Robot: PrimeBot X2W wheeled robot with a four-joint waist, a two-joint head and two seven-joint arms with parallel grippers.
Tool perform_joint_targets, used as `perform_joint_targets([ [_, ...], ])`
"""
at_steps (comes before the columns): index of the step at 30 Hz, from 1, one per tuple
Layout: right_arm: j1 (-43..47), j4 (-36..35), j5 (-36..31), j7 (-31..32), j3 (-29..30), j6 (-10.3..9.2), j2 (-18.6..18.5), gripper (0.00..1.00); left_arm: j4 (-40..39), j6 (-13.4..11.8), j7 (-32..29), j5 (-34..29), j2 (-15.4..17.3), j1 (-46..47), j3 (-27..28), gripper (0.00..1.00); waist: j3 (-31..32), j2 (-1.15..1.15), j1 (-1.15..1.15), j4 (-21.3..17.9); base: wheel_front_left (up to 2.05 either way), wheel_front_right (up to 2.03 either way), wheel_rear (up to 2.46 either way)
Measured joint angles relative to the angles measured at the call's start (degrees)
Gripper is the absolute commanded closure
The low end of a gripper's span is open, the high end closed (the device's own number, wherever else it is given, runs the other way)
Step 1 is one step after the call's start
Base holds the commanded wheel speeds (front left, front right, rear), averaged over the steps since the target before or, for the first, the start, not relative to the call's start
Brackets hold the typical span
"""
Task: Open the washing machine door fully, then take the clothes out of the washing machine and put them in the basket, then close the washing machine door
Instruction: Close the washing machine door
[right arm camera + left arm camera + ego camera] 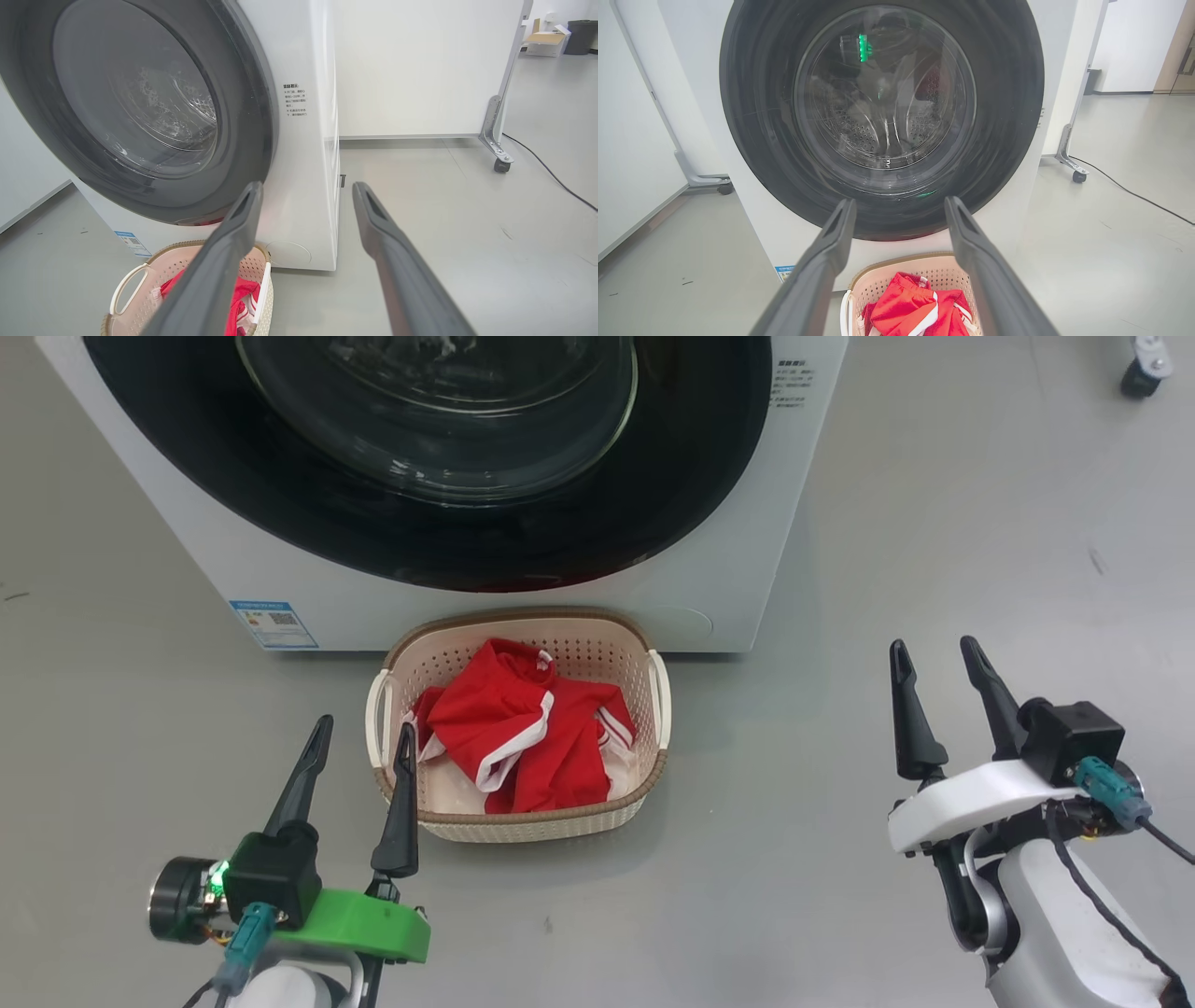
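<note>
Well, left gripper (366, 723) sat spread and empty just left of the basket (579, 649) holding the clothes (523, 728) — right gripper (934, 642), spread too, well apart; washing machine door (280, 476) looked shut, farther off.

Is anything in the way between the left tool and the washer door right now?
Nothing visible does. The open left tool faces the shut-looking washing machine door with only air between. The basket with the clothes sits on the floor lower down, under that line.
</note>
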State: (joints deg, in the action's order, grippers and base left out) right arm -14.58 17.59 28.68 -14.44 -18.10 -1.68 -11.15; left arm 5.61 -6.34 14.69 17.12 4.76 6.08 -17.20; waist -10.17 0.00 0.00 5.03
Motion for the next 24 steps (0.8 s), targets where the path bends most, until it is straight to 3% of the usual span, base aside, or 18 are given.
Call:
perform_joint_targets([
  [11,7.39,-3.33,-1.21,0.00,0.56,-1.53,0.14,0.00,1.00,0.00,0.00,1.12,0.22,-4.05,0.09,0.00,4.28,0.00,0.00,-2.91,0.00,0.00,0.00],
  [24,13.51,-6.26,-1.96,0.00,0.90,-2.56,0.33,0.00,1.59,0.00,-0.02,1.54,0.24,-6.86,-1.00,0.00,8.57,0.00,0.00,-3.19,0.00,0.00,0.00],
])
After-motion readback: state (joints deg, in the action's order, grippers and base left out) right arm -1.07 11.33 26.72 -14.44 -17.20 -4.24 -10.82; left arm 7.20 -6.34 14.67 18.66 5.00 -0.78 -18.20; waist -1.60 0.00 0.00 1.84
